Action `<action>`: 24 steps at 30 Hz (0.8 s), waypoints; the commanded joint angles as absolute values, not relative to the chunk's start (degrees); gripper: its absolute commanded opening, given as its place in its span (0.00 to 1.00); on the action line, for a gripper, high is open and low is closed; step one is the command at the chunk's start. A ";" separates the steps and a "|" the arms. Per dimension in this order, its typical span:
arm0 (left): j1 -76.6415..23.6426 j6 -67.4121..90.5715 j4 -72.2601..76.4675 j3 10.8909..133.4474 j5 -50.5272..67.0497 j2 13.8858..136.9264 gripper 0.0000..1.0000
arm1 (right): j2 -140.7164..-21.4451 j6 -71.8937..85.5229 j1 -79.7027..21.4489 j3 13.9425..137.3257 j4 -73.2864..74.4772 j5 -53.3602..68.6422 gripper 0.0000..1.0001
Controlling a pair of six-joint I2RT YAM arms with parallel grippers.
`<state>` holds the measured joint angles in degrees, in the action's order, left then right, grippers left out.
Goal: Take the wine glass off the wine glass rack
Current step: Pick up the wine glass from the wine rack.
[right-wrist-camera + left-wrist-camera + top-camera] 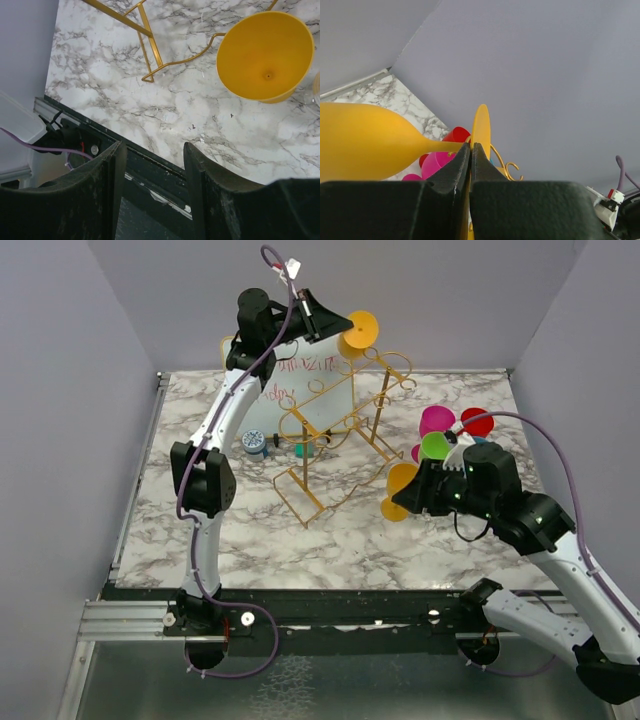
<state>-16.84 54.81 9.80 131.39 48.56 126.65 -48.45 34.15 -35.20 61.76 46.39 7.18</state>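
Overhead, the left claw (338, 328) is clamped shut on the stem of the yellow wine glass (358, 333), holding it above the back of the wine glass rack (297, 502).

From the left wrist, the claw (471, 147) pinches the stem with the bowl (365, 142) lying sideways, close to the rear wall. The right claw (403, 503) hangs with its jaws spread and nothing between them, beside a second yellow cup (265, 55) and the rack's foot (150, 42), over the desk's (300, 550) near edge. Bare marble stretches before the rack.
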 commanded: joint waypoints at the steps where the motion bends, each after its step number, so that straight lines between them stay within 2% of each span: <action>1: -15.69 54.57 13.14 127.66 46.35 120.94 0.00 | -47.59 34.65 -35.42 61.23 47.26 7.82 0.55; 5: -13.45 47.08 8.05 123.94 43.14 116.19 0.00 | -47.07 34.63 -35.42 61.00 46.73 8.13 0.55; 9: -7.30 50.55 16.90 110.04 41.61 108.11 0.00 | -45.73 35.12 -35.42 59.68 45.31 9.06 0.55; 16: -1.62 47.95 16.22 97.50 44.93 96.65 0.00 | -46.15 35.00 -35.42 59.65 45.09 9.14 0.55; 24: 3.66 31.83 -4.80 85.81 34.88 79.79 0.00 | -46.50 34.95 -35.42 59.71 43.38 10.35 0.55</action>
<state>0.84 41.60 5.93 89.62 40.69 87.68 -46.81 34.74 -35.20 59.86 45.60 8.58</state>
